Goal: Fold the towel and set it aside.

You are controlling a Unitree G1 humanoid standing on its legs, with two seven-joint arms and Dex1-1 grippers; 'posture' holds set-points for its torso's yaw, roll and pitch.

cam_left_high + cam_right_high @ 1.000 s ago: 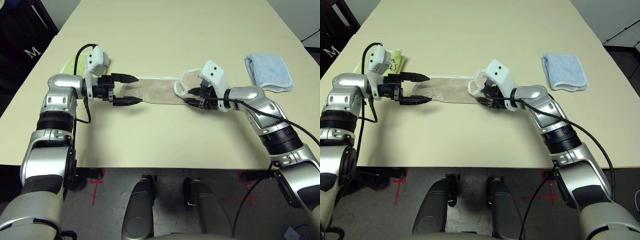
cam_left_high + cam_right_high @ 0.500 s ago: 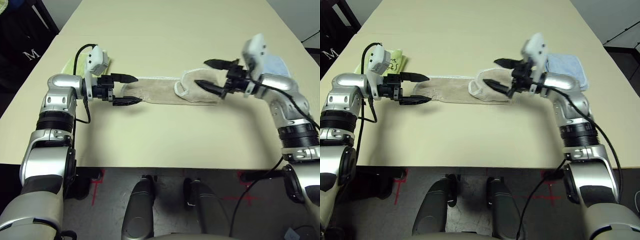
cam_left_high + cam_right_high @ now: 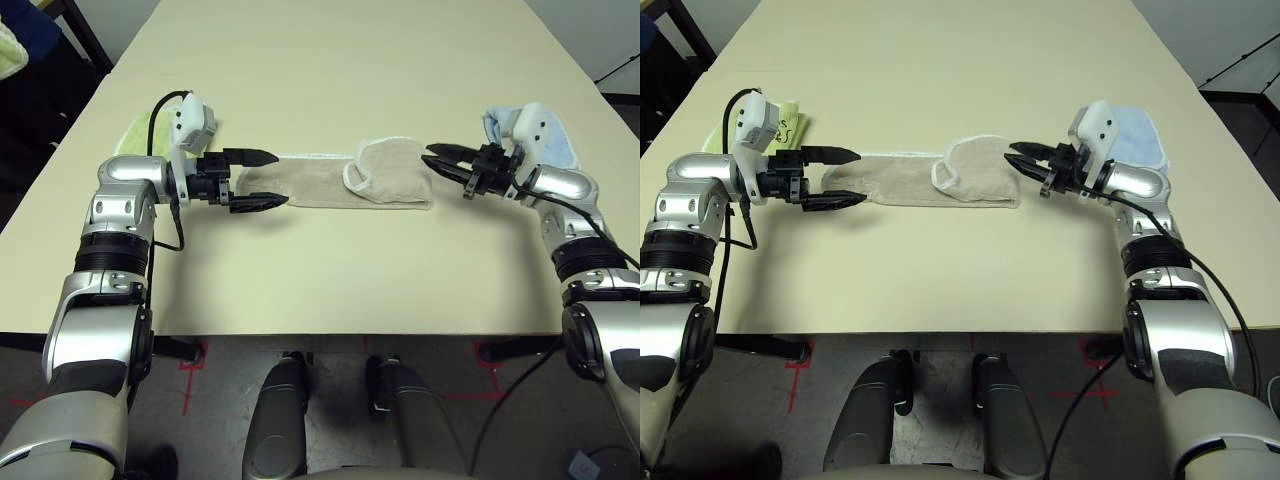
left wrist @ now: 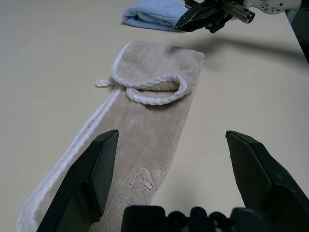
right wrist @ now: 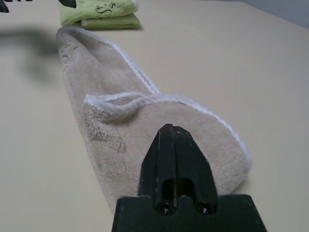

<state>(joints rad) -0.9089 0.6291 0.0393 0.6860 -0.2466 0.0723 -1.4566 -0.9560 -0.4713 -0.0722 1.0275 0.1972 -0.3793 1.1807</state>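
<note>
Looks like a lab or test room to me: I'm at a long plain beige table [image 3: 330,60] on a grey floor [image 3: 330,350] with red tape crosses [image 3: 192,352] marked under it. Cables [image 3: 1180,262] run along my silver arms, nothing homely around

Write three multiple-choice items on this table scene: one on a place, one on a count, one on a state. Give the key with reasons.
1. Where does the light blue towel lie?
A. behind the right gripper
B. on the beige towel
C. beside the left gripper

2. How many towels are on the table?
A. one
B. two
C. three

3. How do the left gripper's fingers stand?
A. shut
B. spread apart
C. clamped on cloth

Key: 1 A, it shows beyond that wrist. 2 C, the beige towel, the blue one and the yellow-green towel. 3 B, a wide gap shows between them over the beige towel's end.
</note>
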